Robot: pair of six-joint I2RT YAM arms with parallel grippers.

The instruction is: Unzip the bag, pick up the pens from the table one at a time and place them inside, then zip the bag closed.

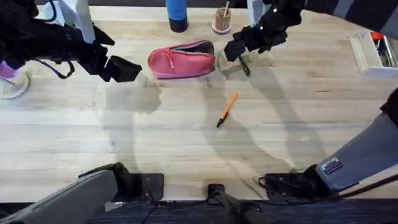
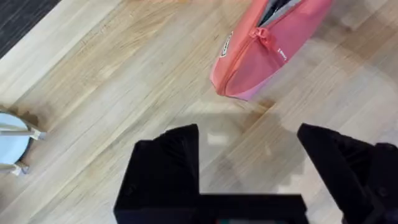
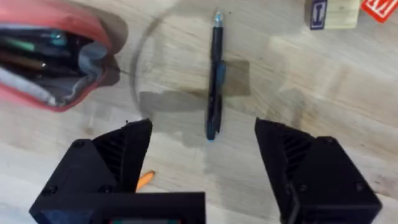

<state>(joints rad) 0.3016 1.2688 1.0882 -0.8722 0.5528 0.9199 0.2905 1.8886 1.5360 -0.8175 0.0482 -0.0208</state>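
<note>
Your bag lies unzipped on the table, mouth gaping. The black pen rests just right of it, under your open right gripper. The orange pen sits nearer you. Your left gripper hangs open left of the bag.

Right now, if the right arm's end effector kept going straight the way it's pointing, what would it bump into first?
Probably the black pen. The right end effector is open and the pen lies on the table in line with the gap between its fingers. How far off it is, I can't tell.
</note>
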